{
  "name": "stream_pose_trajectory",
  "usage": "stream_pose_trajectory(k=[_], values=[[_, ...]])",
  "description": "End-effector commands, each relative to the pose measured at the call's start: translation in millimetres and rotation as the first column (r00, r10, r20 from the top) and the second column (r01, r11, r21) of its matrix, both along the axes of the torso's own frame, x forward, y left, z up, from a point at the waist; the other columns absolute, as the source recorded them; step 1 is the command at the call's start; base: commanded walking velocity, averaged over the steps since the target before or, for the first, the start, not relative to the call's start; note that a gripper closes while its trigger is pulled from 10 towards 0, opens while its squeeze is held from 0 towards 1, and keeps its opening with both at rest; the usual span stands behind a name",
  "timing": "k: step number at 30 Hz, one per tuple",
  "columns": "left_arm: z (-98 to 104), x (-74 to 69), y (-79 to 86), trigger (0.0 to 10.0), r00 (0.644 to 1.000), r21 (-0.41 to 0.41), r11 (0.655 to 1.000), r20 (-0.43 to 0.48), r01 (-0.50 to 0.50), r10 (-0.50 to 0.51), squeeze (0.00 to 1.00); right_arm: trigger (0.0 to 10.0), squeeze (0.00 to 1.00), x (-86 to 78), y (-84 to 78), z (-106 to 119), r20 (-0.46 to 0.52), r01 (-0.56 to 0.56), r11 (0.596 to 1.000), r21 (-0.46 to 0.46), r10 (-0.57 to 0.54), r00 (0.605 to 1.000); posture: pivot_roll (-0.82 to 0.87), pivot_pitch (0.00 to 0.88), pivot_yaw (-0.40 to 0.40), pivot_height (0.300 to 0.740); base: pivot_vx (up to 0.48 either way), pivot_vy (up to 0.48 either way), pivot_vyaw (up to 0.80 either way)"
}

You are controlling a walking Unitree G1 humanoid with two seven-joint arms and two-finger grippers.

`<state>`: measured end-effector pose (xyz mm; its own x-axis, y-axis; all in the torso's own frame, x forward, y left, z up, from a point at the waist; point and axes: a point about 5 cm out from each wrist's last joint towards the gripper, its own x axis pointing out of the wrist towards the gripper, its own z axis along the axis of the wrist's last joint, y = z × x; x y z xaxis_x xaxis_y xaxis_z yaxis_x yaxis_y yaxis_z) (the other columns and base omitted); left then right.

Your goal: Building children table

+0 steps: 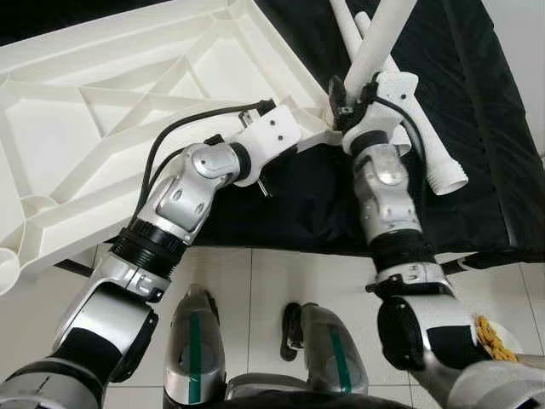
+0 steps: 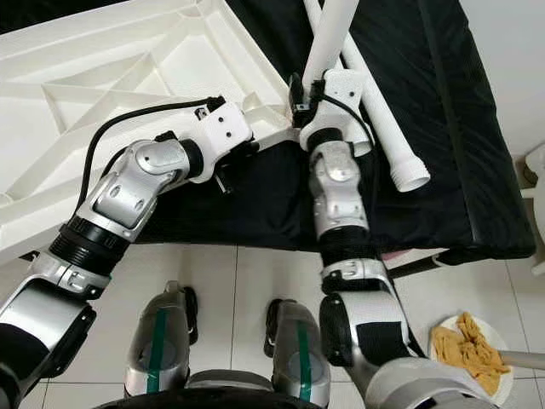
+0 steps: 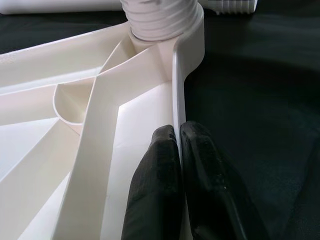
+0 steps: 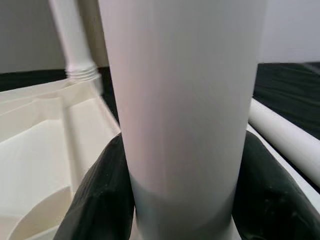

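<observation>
The white plastic tabletop point(image 1: 128, 111) lies upside down with its ribbed underside up, partly on a black cloth. My left gripper point(image 3: 173, 145) is shut on the tabletop's thin rim point(image 3: 176, 85), a short way from the corner socket. A white table leg point(image 1: 379, 43) stands in that socket, and its threaded end point(image 3: 160, 20) sits in the ring. My right gripper point(image 1: 345, 98) is shut around this leg point(image 4: 182, 100) low down, one black finger point(image 4: 100, 200) on each side.
Loose white legs point(image 2: 383, 128) lie on the black cloth point(image 1: 477, 102) to the right of the held leg, one with its threaded end point(image 1: 447, 179) toward me. The floor point(image 1: 281, 281) is white tile. A plate with a yellow cloth point(image 2: 468, 345) sits at lower right.
</observation>
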<state>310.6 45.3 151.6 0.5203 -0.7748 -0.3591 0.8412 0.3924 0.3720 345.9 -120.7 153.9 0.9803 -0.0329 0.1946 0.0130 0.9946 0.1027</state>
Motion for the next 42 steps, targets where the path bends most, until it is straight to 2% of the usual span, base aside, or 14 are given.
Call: stream_pose_trajectory(k=[1, 5, 9, 18, 19, 20, 21, 28, 35, 36, 39, 40, 42], values=[[18.2, -2.0, -11.7, 10.0, 0.995, -0.046, 0.997, 0.080, 0.069, -0.065, 0.00, 10.0, 0.00, -2.3, -2.1, -4.7, -0.032, 0.058, 0.998, 0.035, -0.056, 0.998, 0.05, 0.031, -0.066, 0.740, 0.000, 0.000, 0.00], [18.9, -2.4, -11.4, 10.0, 0.995, -0.049, 0.997, 0.079, 0.067, -0.063, 0.00, 10.0, 0.00, -2.8, 4.7, -1.4, -0.024, 0.034, 0.999, 0.041, -0.033, 0.999, 0.05, 0.034, -0.067, 0.740, 0.000, 0.000, 0.00], [18.0, -2.7, -9.9, 10.0, 0.995, -0.047, 0.997, 0.077, 0.062, -0.058, 0.00, 10.0, 0.00, -2.8, 0.2, -1.7, -0.033, 0.061, 0.998, 0.034, -0.060, 0.998, 0.05, 0.038, -0.070, 0.740, 0.000, 0.000, 0.00], [17.9, -2.4, -8.4, 10.0, 0.996, -0.049, 0.997, 0.076, 0.053, -0.049, 0.00, 10.0, 0.00, -4.9, 1.6, -2.7, -0.051, 0.077, 0.996, 0.047, -0.074, 0.996, 0.06, 0.043, -0.074, 0.740, 0.000, 0.000, 0.00], [17.9, -2.4, -8.4, 10.0, 0.996, -0.049, 0.997, 0.076, 0.053, -0.049, 0.00, 10.0, 0.67, -5.0, 0.9, -2.9, -0.054, 0.080, 0.995, 0.052, -0.077, 0.996, 0.06, 0.043, -0.074, 0.740, 0.000, 0.000, 0.00], [17.9, -2.4, -8.4, 10.0, 0.996, -0.049, 0.997, 0.076, 0.053, -0.049, 0.00, 10.0, 0.67, -5.0, 0.9, -2.9, -0.054, 0.080, 0.995, 0.052, -0.077, 0.996, 0.06, 0.043, -0.074, 0.740, 0.000, 0.000, 0.00], [18.0, -2.3, -8.3, 10.0, 0.996, -0.049, 0.997, 0.077, 0.052, -0.048, 0.00, 10.0, 1.00, -4.9, -0.5, -2.8, -0.054, 0.079, 0.995, 0.055, -0.076, 0.996, 0.06, 0.042, -0.075, 0.740, 0.000, 0.000, 0.00], [19.1, -1.6, -8.6, 10.0, 0.996, -0.049, 0.997, 0.081, 0.052, -0.048, 0.00, 10.0, 1.00, -4.1, -7.3, -1.4, -0.045, 0.070, 0.996, 0.054, -0.068, 0.997, 0.06, 0.040, -0.073, 0.740, 0.000, 0.000, 0.00], [19.3, -1.6, -9.0, 10.0, 0.995, -0.049, 0.997, 0.082, 0.053, -0.049, 0.00, 10.0, 1.00, -3.0, -17.4, 1.3, -0.027, -0.017, 0.999, 0.033, 0.018, 0.999, 0.05, 0.042, -0.071, 0.740, 0.000, 0.000, 0.00], [19.4, -1.6, -9.1, 10.0, 0.995, -0.048, 0.997, 0.083, 0.054, -0.050, 0.00, 10.0, 0.83, -2.8, -18.8, 2.0, -0.022, -0.061, 0.998, 0.030, 0.062, 0.998, 0.05, 0.042, -0.071, 0.740, 0.000, 0.000, 0.00], [19.4, -1.6, -9.1, 10.0, 0.995, -0.048, 0.997, 0.084, 0.055, -0.051, 0.00, 10.0, 0.83, -2.7, -19.4, 2.4, -0.018, -0.090, 0.996, 0.028, 0.091, 0.996, 0.05, 0.042, -0.071, 0.740, 0.000, 0.000, 0.00], [19.4, -1.6, -9.2, 10.0, 0.995, -0.048, 0.997, 0.084, 0.056, -0.052, 0.00, 10.0, 0.00, -2.8, -19.7, 2.5, -0.017, -0.124, 0.992, 0.027, 0.125, 0.992, 0.05, 0.042, -0.071, 0.740, 0.000, 0.000, 0.00], [19.5, -1.4, -9.0, 10.0, 0.995, -0.048, 0.997, 0.083, 0.057, -0.053, 0.00, 10.0, 0.00, -3.3, -19.0, 3.3, -0.014, -0.207, 0.978, 0.022, 0.207, 0.978, 0.05, 0.039, -0.069, 0.740, 0.000, 0.000, 0.00]])
